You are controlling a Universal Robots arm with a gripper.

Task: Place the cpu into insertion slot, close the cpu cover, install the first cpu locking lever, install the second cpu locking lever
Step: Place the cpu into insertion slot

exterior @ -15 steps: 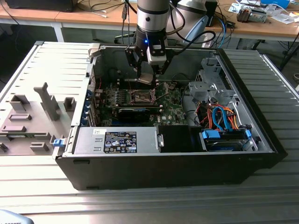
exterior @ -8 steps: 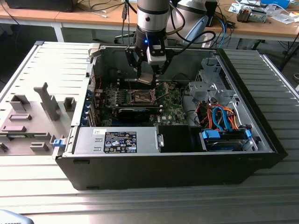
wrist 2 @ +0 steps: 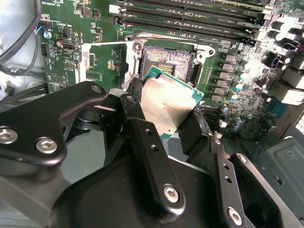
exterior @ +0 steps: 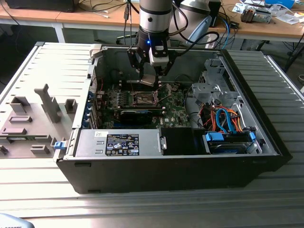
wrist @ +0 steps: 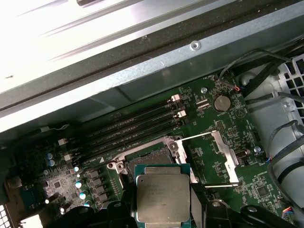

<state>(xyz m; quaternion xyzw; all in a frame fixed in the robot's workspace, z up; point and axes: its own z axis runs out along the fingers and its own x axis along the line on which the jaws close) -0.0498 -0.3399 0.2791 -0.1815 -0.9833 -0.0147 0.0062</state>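
- One tool (exterior: 148,79), in the upper centre of the exterior view, hangs from the single arm inside the open computer case (exterior: 166,166). Its two black metal fingers (wrist 2: 142,137) are closed to the chip's width and press on opposite edges of the cpu (exterior: 148,80).
- One cpu (wrist 2: 171,102): a small flat square with a dull silvery-grey metal top and a thin green border, seen in both wrist views (wrist: 163,198). It is held in the air just above the insertion slot, not seated in it.
- One insertion slot (wrist: 149,159): a square socket with a dark, finely dotted centre and a silvery metal rim. In the exterior view it lies near the middle of the frame (exterior: 143,99), below the tool.
- One cpu cover (wrist: 228,156): a thin silvery frame plate with a square window, swung open beside the slot (wrist 2: 84,59).
- Four long, narrow black memory slots (wrist: 133,126) run side by side just beyond the socket.
- One green motherboard (exterior: 173,111) carries all of these, along with one round silvery coin cell (wrist: 221,102).
- The case stands on a ribbed grey metal desk (exterior: 142,209).
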